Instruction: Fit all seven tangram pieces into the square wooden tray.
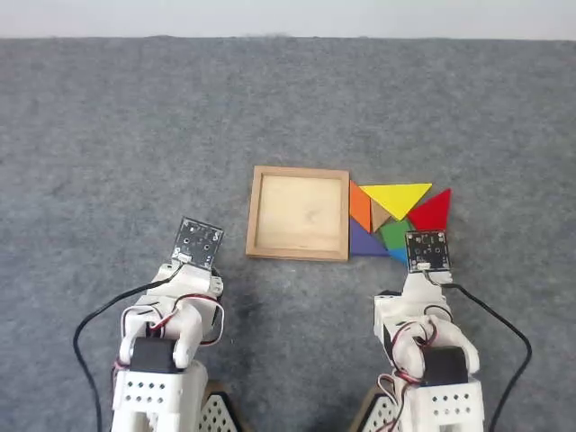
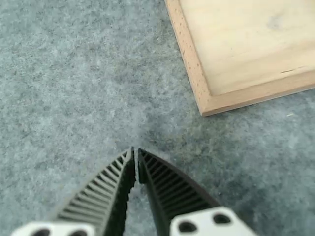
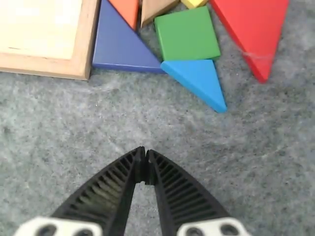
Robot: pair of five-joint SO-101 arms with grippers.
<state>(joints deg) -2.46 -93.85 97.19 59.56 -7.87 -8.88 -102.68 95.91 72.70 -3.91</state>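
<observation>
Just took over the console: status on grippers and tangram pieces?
Left gripper shut, empty, by tray corner. Right gripper shut, empty, short of light blue triangle. All seven pieces outside tray. Nothing blocking.

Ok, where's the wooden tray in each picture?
High view: the wooden tray sits mid-table, coloured pieces beside it.
Left wrist view: one corner, past the left fingers.
Right wrist view: one corner, against the dark blue triangle.
Shared landmark: the grey carpet under it.

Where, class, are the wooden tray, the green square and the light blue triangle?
wooden tray [image 1: 301,213]: high view, bare middle of its floor.
green square [image 3: 187,33]: right wrist view, centre of its top face.
light blue triangle [image 3: 196,78]: right wrist view, middle of its top face.
</observation>
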